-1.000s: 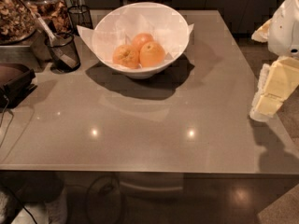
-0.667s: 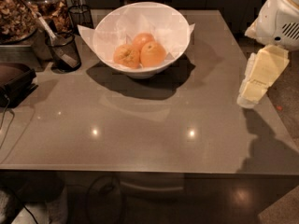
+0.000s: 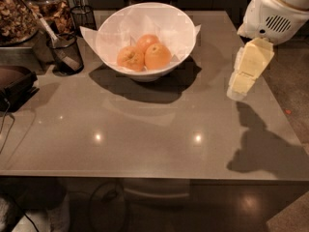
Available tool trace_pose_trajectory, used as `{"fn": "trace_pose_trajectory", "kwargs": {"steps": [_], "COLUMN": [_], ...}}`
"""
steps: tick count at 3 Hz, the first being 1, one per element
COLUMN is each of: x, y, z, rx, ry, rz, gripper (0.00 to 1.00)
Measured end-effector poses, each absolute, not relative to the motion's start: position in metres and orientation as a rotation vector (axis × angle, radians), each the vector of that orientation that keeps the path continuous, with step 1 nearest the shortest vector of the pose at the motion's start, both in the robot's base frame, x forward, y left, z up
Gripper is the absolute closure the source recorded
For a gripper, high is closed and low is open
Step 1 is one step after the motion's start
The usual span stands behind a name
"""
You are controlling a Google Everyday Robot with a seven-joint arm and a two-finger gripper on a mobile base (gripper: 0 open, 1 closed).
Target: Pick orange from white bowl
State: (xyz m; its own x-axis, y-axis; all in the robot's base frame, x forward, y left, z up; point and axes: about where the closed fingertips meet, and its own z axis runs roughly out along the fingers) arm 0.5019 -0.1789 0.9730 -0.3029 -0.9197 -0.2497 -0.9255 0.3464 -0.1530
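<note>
The white bowl (image 3: 179,29), lined with white paper whose corners stick out, stands at the back middle of the grey table (image 3: 145,129). Three oranges lie in it. The smooth light-orange orange (image 3: 158,56) is at the front right. A duller mottled one (image 3: 130,58) lies to its left, and a deeper reddish one (image 3: 147,40) lies behind. My gripper (image 3: 245,75), cream-coloured, hangs point down over the table's right side. It is to the right of the bowl, apart from it and empty.
A small black mesh cup (image 3: 65,53) with a utensil stands left of the bowl, with another mesh cup (image 3: 83,16) behind it. Jars of dried food (image 3: 19,13) and a dark object (image 3: 17,86) crowd the left edge. The floor (image 3: 289,95) drops off on the right.
My gripper has moved left and away from the camera, from the table's right edge in over the table toward the bowl. The bowl and oranges have not moved.
</note>
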Motion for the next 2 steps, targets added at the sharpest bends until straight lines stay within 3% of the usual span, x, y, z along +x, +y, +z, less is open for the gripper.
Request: {"fn": "trace_pose_trajectory", "kwargs": {"steps": [2], "x": [0.540], "y": [-0.162], "z": [0.977], "rx": [-1.525], "ry": [2.326], "rz": [0.150], "gripper": [0.00]}}
